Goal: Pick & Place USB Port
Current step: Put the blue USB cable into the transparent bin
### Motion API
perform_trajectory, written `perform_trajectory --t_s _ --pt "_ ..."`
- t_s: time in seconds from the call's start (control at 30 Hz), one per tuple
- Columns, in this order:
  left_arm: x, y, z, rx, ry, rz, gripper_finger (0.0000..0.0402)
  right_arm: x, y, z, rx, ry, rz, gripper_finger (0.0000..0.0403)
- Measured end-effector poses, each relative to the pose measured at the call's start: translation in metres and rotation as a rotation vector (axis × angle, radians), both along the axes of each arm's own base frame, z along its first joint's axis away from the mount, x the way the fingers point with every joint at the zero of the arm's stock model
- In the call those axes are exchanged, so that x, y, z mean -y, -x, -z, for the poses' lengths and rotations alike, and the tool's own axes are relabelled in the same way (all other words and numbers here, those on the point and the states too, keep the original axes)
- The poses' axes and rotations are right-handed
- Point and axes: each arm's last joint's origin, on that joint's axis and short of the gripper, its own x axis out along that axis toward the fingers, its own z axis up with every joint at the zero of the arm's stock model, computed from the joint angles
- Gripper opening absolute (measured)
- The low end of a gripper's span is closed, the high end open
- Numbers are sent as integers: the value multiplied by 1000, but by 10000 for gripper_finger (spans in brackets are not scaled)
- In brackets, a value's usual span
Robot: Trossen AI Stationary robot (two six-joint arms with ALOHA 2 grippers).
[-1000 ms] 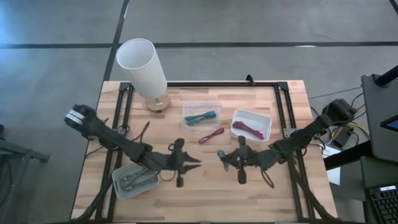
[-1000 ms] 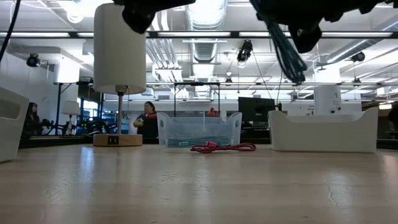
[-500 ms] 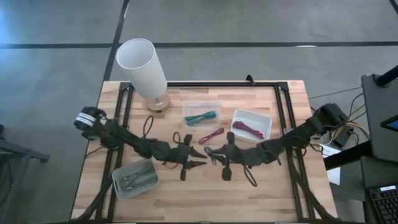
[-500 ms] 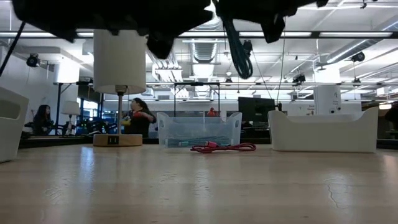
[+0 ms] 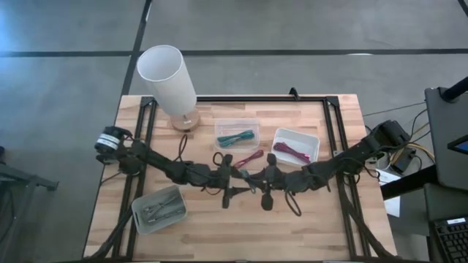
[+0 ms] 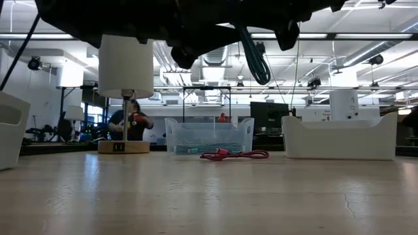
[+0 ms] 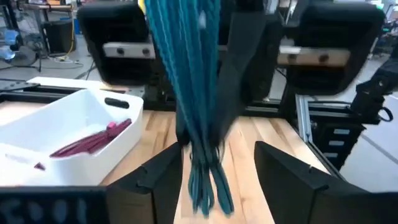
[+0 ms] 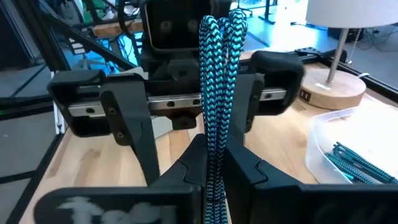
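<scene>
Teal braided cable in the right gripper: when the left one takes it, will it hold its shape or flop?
Likely floppy: the teal braided cable hangs in a folded bundle from the right gripper, loose ends dangling between the open left gripper fingers. Its woven sheath probably grips well. It looks light.

Lamp (image 5: 170, 84) at table's (image 5: 322, 226) back left, clear bin (image 5: 237, 134) left of white tray (image 5: 295, 145), loose cable (image 5: 248, 158) before them

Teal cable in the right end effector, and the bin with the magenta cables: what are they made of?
Teal cable: looks like a braided fabric sleeve, matte, going by the two-tone herringbone weave; the core is hidden. The right end effector is shut on it, and the left end effector is open around its hanging end.
White bin: likely moulded plastic, smooth and opaque with a slight sheen, rounded rim and a slot handle.
</scene>
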Motion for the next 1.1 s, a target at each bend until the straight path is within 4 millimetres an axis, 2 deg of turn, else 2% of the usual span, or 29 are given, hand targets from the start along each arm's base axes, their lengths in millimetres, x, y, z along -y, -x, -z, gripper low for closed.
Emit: perform_trajectory --t_s 0.17,0.37,0.5,0.83,1.0,1.1 --pt "-2 -8 -7 30 5 -9 202 0 0 0 4 21 -6 25" --pt "-2 -12 -4 13 -5 -14 194 0 -1 -2 12 16 -5 25" --pt "-3 -11 0 -24 -18 -40 160 0 -1 -2 13 14 -2 25" --pt "-5 -11 0 -30 -22 -74 29 0 -1 -1 9 25 9 28" --pt "-5 -11 1 -35 -24 -79 22 0 0 0 -5 38 5 62" --pt "-6 -11 2 -50 -29 -80 31 0 0 2 -26 53 -1 89"
